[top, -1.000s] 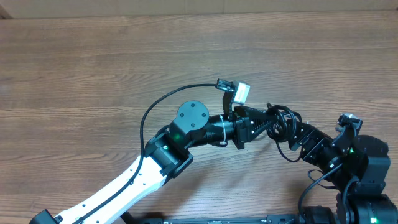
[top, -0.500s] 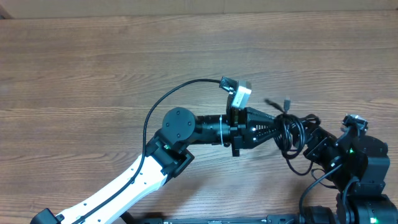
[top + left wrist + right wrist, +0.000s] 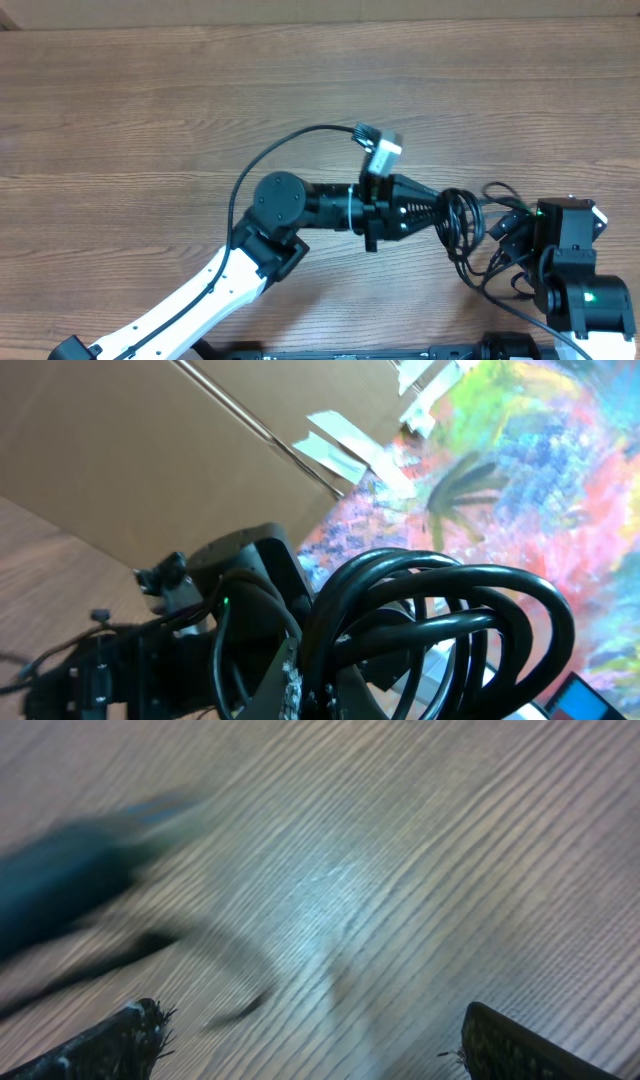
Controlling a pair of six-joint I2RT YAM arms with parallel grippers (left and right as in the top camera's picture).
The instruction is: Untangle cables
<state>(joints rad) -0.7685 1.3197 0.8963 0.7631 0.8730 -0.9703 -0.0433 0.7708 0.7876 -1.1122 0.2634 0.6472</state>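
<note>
Cables [image 3: 460,228] hang as a tight black coil pinched in the left gripper [image 3: 446,215], right of the table's centre and toward its near side. Looser strands trail from the coil toward the right arm [image 3: 575,270]. In the left wrist view the loops [image 3: 440,610] fill the foreground, pressed against a rough finger pad [image 3: 288,682].

The right gripper [image 3: 310,1045] is spread wide, with one fingertip in each lower corner of its own view. Between them lies wood grain and a blurred dark strand [image 3: 235,955]. A blurred blue-black shape [image 3: 70,890] at the upper left is too smeared to name.

The table [image 3: 150,120] is brown wood with grain running left to right and a soft glare under the right wrist. Wood stretches broadly to the left of the left arm [image 3: 275,205] and up to the far edge, where a pale strip [image 3: 300,10] runs along the top. A dark rail [image 3: 350,352] marks the near edge. Both grippers are right of centre, close together, with the coil between them.

Beyond the table the left wrist view shows a cardboard panel [image 3: 150,450] with tape strips [image 3: 340,450], and a brightly painted surface [image 3: 540,470].
</note>
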